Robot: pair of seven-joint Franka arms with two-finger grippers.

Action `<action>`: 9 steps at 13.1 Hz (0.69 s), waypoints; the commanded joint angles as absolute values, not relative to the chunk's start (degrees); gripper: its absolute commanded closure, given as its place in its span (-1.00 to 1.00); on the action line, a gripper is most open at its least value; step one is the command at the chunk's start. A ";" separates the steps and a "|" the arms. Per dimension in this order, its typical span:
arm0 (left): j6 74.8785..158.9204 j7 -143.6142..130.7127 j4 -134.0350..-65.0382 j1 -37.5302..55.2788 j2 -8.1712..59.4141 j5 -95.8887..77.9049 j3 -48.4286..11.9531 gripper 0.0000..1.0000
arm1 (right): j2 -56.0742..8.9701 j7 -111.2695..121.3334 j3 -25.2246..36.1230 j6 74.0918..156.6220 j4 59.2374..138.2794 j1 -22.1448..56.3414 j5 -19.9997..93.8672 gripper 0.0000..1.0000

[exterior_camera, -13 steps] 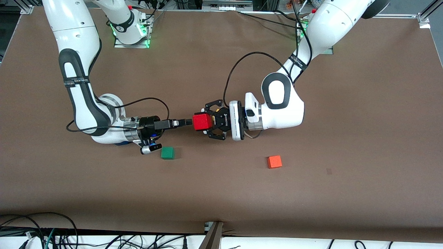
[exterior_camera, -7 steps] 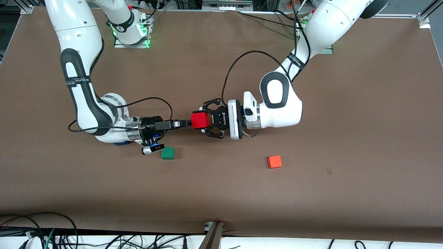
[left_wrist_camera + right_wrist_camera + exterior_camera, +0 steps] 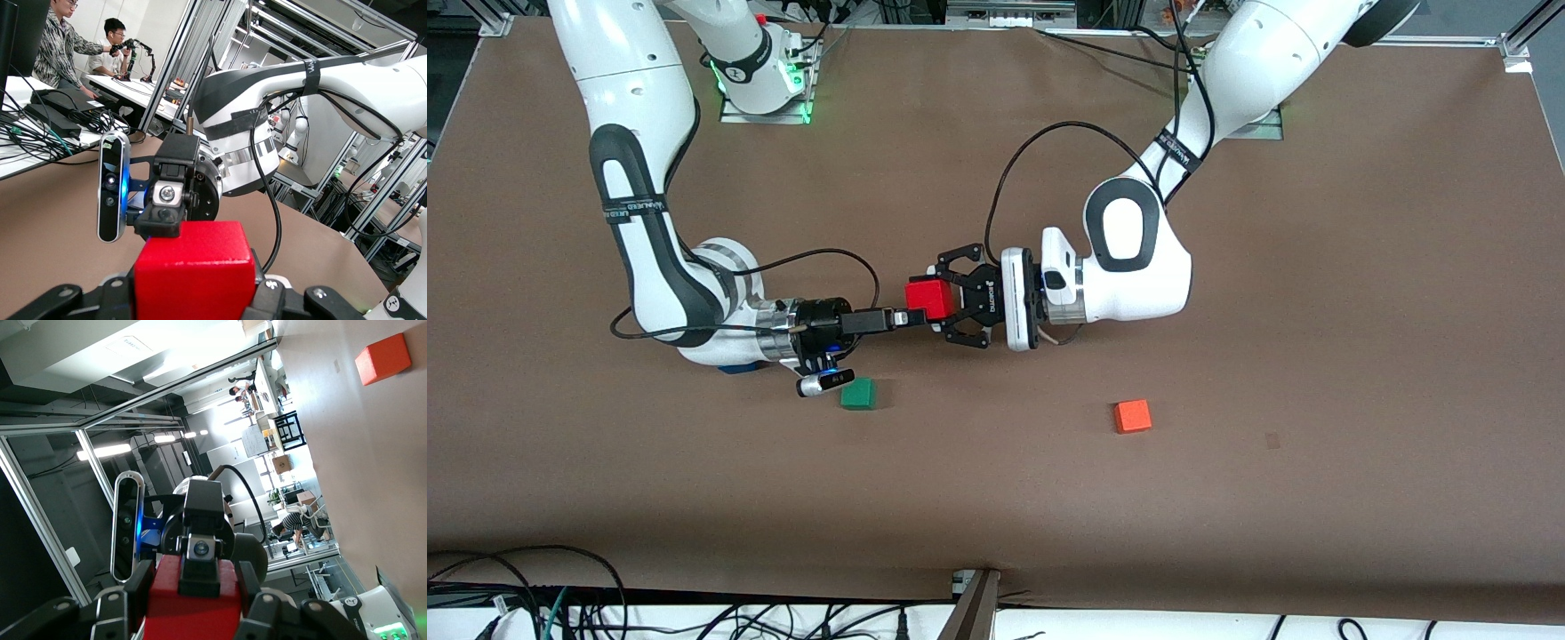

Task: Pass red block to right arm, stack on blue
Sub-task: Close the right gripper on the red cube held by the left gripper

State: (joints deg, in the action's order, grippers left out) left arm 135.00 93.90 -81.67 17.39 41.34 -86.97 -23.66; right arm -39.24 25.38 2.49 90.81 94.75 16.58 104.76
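The red block (image 3: 927, 298) hangs over the middle of the table, clamped sideways in my left gripper (image 3: 934, 302), the wide black linkage claw. It fills the bottom of the left wrist view (image 3: 195, 273) and also shows in the right wrist view (image 3: 167, 607). My right gripper (image 3: 916, 316) points at it from the right arm's end and grips it too. One slim finger (image 3: 200, 577) lies over a free face of the block; the other is hidden. A sliver of the blue block (image 3: 735, 367) shows under the right arm's wrist.
A green cube (image 3: 858, 393) lies just nearer the front camera than the right gripper. An orange cube (image 3: 1132, 416) lies nearer the front camera than the left wrist, and shows in the right wrist view (image 3: 382, 358). Cables loop from both wrists.
My left gripper has carried the red block toward the right arm's end. The right gripper's fingers, earlier just short of the block, now overlap its edge.
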 commanded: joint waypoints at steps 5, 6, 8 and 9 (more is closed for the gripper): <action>135.00 95.27 -81.12 17.40 41.66 -89.12 -23.47 -0.98 | -37.09 25.66 2.81 90.44 96.15 16.26 106.44 1.00; 135.00 95.19 -81.12 17.14 41.49 -89.73 -23.47 -1.00 | -37.09 25.66 2.81 90.53 96.07 16.26 106.44 1.00; 134.83 95.19 -81.47 17.14 41.22 -91.05 -23.47 -1.00 | -37.09 25.66 2.90 90.44 95.98 16.08 106.35 1.00; 134.65 95.19 -81.47 17.14 41.13 -91.05 -23.47 -1.00 | -37.09 25.66 2.90 90.44 95.89 16.08 106.17 1.00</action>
